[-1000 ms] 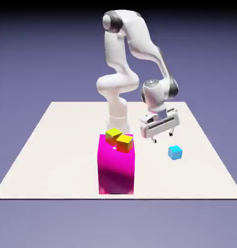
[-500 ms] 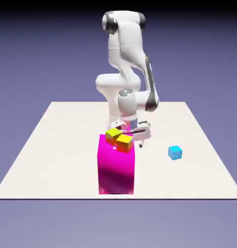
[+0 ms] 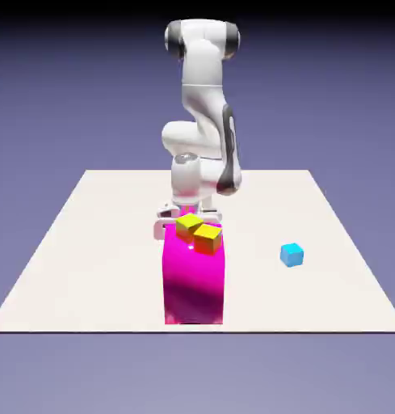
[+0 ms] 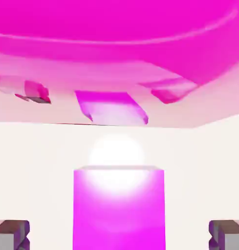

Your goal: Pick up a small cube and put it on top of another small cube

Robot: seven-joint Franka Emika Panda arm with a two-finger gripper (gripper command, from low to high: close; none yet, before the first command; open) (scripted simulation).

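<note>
In the hand view, my claw [image 4: 119, 235] is open, its fingertips [image 4: 11, 235] wide apart at about 7:30 and 4:30. Between them, at 6 o'clock, is a magenta cube [image 4: 119, 215], with a strip of pale bench [image 4: 43, 156] showing on either side, so neither tip touches it. A round white glare washes over its upper edge. From 10 o'clock through 12 to 2, a big magenta mass [image 4: 116, 22] fills the top of my sight, crossed by a thin, pale curved line. Under it are a few pink and magenta patches [image 4: 111, 105]; I can't tell what they are.

In the exterior view, my hand is low, just beyond a tall magenta block [image 3: 194, 279] that stands at 6 o'clock on the bench. The block and two yellow-orange cubes screen my fingertips, and the magenta cube cannot be made out there. The rear yellow-orange cube [image 3: 189, 227] shows at the block's top edge, overlapping the front of my hand; the front yellow-orange cube [image 3: 207, 239] sits at its 4 o'clock, the two overlapping from here. Whether they touch, I can't tell. A small blue cube [image 3: 292, 255] rests alone on the bench at 4 o'clock, well apart from me and the block.
</note>
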